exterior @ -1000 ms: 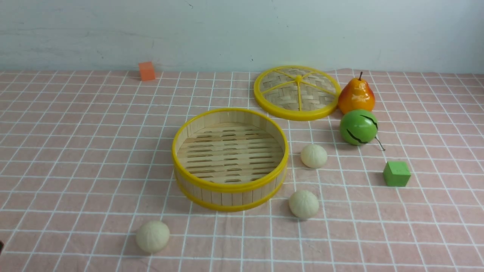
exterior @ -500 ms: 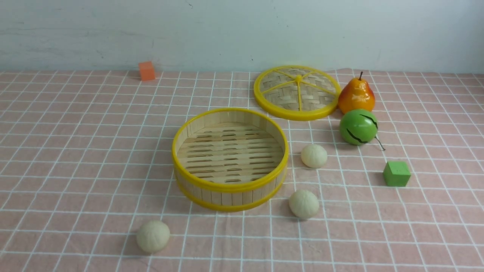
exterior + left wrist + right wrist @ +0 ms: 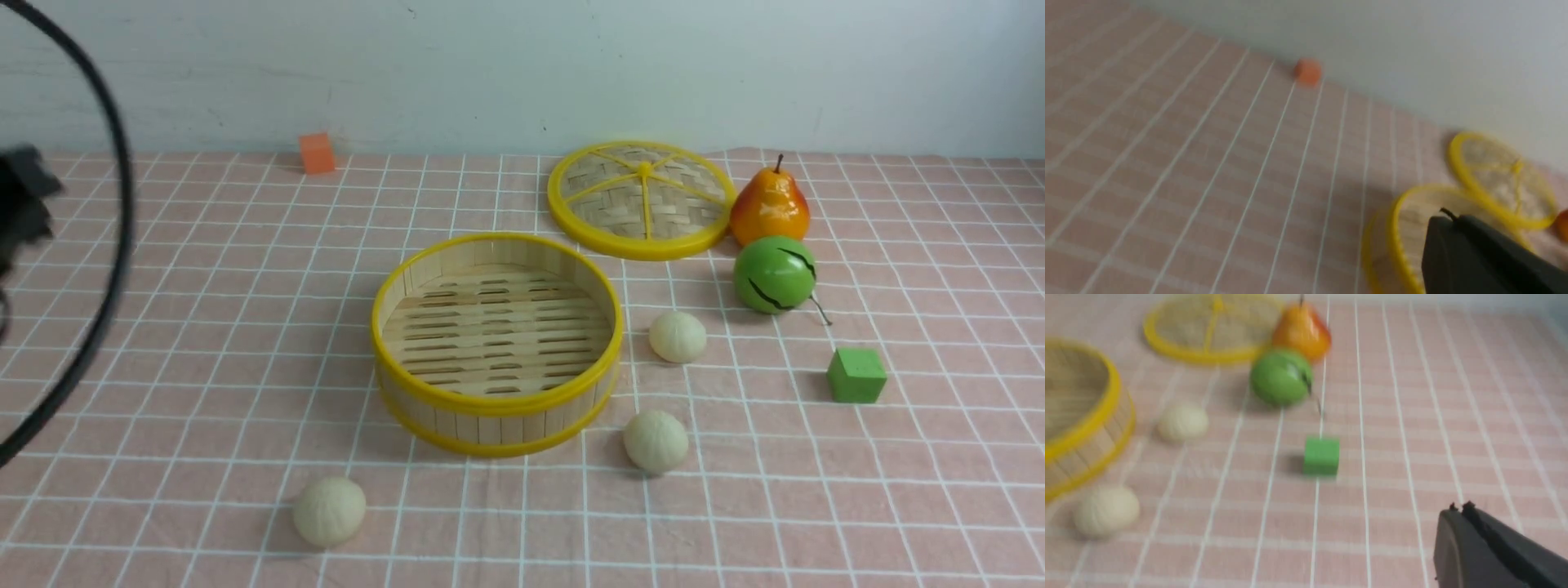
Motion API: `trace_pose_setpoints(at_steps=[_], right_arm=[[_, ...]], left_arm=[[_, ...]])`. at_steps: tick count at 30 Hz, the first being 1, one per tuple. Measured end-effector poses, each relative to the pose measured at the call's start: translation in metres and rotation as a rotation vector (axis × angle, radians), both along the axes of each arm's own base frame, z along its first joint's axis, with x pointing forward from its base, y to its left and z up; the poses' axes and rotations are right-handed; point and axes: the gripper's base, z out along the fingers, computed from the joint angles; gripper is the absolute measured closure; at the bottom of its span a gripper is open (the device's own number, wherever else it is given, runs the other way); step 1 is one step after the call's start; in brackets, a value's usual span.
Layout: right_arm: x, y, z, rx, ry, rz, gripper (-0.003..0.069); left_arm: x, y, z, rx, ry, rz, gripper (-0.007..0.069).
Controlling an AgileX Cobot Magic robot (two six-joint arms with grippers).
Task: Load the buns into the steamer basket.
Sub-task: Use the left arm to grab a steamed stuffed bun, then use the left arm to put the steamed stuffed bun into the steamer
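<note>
The steamer basket (image 3: 498,404) stands mid-table with only its bare slatted floor showing inside. Three cream buns lie on the cloth around it: one to its right (image 3: 678,336), one at its front right (image 3: 655,441), one at its front left (image 3: 329,511). In the left wrist view my left gripper (image 3: 1447,216) is shut with nothing in it, above the cloth left of the basket (image 3: 1396,228). In the right wrist view my right gripper (image 3: 1459,508) is shut and holds nothing, well right of two buns (image 3: 1183,421) (image 3: 1106,510). In the front view only a blurred dark part of the left arm (image 3: 24,200) shows.
The woven lid (image 3: 642,200) lies behind the basket. An orange pear (image 3: 769,208) and a green cracked ball (image 3: 774,275) stand to the lid's right, a green cube (image 3: 856,376) nearer. An orange cube (image 3: 317,153) sits by the back wall. A black cable (image 3: 121,245) loops at the left.
A dark part of the left arm and its black cable have swung into the front view at the left edge. The buns, the basket and the other things have not moved.
</note>
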Motion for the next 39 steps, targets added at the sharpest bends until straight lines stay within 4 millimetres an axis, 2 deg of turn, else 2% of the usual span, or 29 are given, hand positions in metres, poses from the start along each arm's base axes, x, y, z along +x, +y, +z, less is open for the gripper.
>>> trace_pose_setpoints(at_steps=[3,4,6,8,10,12,14,16,18,19,21,23,26,28,31,33,34,39], right_arm=[[0.015,0.004,-0.022,0.026,0.177,0.0,0.0669],[0.016,0.004,-0.025,0.028,0.203,0.001,0.0669],[0.03,0.019,-0.025,0.026,0.296,0.074,0.0669],[0.035,0.025,-0.024,0.012,0.325,0.113,0.0669],[0.047,0.042,-0.024,-0.019,0.391,0.21,0.0669],[0.052,0.048,-0.025,-0.019,0.413,0.237,0.0668],[0.058,0.057,-0.029,-0.014,0.445,0.266,0.0665],[0.06,0.061,-0.032,-0.011,0.47,0.274,0.0663],[0.061,0.062,-0.036,-0.011,0.502,0.28,0.0659],[0.061,0.062,-0.036,-0.011,0.504,0.28,0.0659],[0.061,0.063,-0.036,-0.005,0.507,0.28,0.0655],[0.061,0.063,-0.036,-0.002,0.507,0.28,0.0654],[0.061,0.063,-0.036,0.001,0.507,0.28,0.0651],[0.061,0.063,-0.036,0.005,0.508,0.279,0.0649],[0.061,0.064,-0.036,0.009,0.508,0.279,0.0646],[0.061,0.064,-0.036,0.009,0.508,0.279,0.0644],[0.061,0.064,-0.036,0.01,0.507,0.278,0.0643],[0.063,0.064,-0.035,0.013,0.478,0.277,0.0637]], left_arm=[[0.019,-0.009,-0.029,0.006,0.231,-0.084,0.0638],[0.021,-0.011,-0.034,0.008,0.258,-0.103,0.0638],[0.031,-0.024,-0.057,0.017,0.388,-0.251,0.0638],[0.034,-0.032,-0.066,0.017,0.422,-0.316,0.0638],[0.039,-0.054,-0.08,0.046,0.47,-0.438,0.0623],[0.041,-0.061,-0.086,0.079,0.488,-0.471,0.0601],[0.047,-0.073,-0.096,0.161,0.509,-0.514,0.0523],[0.053,-0.077,-0.104,0.217,0.522,-0.517,0.0447],[0.066,-0.08,-0.117,0.305,0.553,-0.507,0.0296],[0.066,-0.08,-0.119,0.306,0.558,-0.508,0.0287],[0.076,-0.081,-0.129,0.342,0.584,-0.5,0.0208],[0.084,-0.083,-0.139,0.36,0.61,-0.506,0.0188],[0.091,-0.086,-0.151,0.371,0.641,-0.517,0.0233],[0.094,-0.087,-0.154,0.37,0.653,-0.523,0.0325],[0.098,-0.09,-0.147,0.36,0.645,-0.524,0.0526],[0.102,-0.092,-0.135,0.343,0.623,-0.521,0.0608],[0.104,-0.094,-0.127,0.334,0.606,-0.521,0.0624],[0.131,-0.108,-0.057,0.255,0.323,-0.502,0.0637]])
